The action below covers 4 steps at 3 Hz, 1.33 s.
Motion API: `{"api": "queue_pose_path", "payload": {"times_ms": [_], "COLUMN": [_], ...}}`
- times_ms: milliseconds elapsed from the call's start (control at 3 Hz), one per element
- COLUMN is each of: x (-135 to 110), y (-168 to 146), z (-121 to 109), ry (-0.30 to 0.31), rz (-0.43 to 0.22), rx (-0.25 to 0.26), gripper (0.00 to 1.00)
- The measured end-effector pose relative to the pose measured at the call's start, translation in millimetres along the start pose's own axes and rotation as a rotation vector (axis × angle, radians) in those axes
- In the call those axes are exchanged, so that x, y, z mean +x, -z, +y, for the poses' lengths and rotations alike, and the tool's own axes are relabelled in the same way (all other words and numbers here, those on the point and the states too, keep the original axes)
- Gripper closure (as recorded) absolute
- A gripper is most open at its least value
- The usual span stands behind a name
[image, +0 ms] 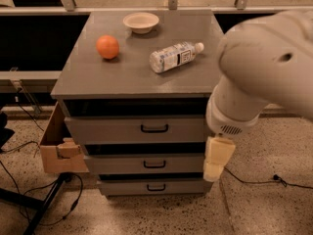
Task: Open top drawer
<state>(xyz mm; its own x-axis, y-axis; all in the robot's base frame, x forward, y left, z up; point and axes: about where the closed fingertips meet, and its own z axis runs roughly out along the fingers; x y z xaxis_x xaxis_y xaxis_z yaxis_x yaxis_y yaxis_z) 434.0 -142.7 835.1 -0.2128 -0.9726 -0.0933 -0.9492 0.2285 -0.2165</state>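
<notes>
Tool (217,158) hangs low, just right of the top drawer (107,130), can't tell if it's open or closed. Probably lining up for the handle (154,128). Farther back, bottle (173,58), orange (107,47) and bowl (141,22) sit on the tabletop (98,77).

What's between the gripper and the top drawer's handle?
Only the top drawer's own bare grey front, as the camera view shows. The gripper hangs by the cabinet's right edge, below and right of the handle.
</notes>
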Motion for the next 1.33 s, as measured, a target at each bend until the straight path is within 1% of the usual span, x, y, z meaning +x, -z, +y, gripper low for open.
{"api": "queue_pose_path", "payload": {"times_ms": [333, 667, 1000, 1333], "x": [-20, -33, -39, -41], "y": [-54, -99, -131, -148], "z": [12, 2, -22, -50], "ry": [0.012, 0.016, 0.009, 0.011], "rz": [0.022, 0.038, 0.045, 0.056], "rx": [-0.026, -0.049, -0.059, -0.059], "gripper": [0.00, 0.00, 0.00, 0.00]}}
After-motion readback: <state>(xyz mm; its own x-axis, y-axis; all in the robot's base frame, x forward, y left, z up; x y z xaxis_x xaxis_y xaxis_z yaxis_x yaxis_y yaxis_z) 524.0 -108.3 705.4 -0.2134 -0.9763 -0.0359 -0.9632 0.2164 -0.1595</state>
